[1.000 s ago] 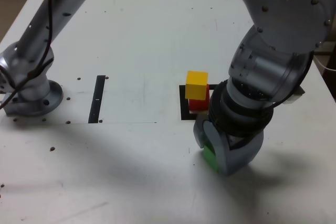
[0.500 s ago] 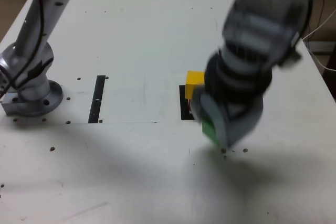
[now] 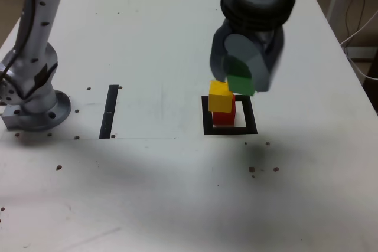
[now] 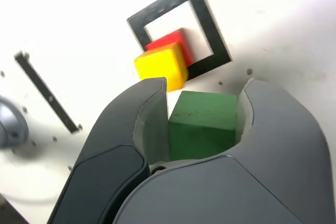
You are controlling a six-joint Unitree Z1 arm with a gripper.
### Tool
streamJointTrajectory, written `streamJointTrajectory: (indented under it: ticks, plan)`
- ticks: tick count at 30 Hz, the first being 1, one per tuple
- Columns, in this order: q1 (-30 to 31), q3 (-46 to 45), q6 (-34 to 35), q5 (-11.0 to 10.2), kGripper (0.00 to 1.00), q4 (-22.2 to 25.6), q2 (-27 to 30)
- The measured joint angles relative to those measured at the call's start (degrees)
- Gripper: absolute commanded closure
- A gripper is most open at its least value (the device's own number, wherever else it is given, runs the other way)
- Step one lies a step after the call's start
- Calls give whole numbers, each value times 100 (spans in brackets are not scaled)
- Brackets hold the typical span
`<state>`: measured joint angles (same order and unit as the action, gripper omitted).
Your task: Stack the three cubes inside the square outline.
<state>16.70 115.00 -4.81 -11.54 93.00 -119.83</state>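
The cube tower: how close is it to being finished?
Two-thirds there. The yellow cube already sits on the red cube inside the square outline. The gripper holds the green cube in the air near the stack. Left: set it on the yellow one and let go.

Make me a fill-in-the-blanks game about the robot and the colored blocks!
1. The gripper is shut on the ____ cube.
2. The yellow cube sits on top of the ____ cube.
3. The two stacked cubes stand inside the black ____ outline.
4. In the exterior view, the thin black strip lies to the ____ of the stack.

Missing words: green; red; square; left
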Motion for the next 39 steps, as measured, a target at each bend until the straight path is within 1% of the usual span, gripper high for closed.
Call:
streamJointTrajectory:
  ticks: [4, 8, 10, 12, 21, 28, 33, 34, 35, 39]
  plan:
    - [-253, -281, 367, 303, 65, 0, 193]
    - [-436, -470, 479, 493, 65, 7, 265]
    - [-650, -637, 537, 610, 65, 5, 330]
    - [-782, -681, 543, 618, 65, 6, 353]
    - [-963, -768, 533, 649, 65, -19, 328]
    - [-994, -747, 505, 750, 65, -75, 127]
    - [-994, -698, 496, 778, 64, -114, -58]
    - [-994, -696, 494, 779, 60, -119, -78]
    - [-994, -694, 490, 779, 52, -121, -92]
    - [-996, -692, 433, 800, 14, -161, -109]
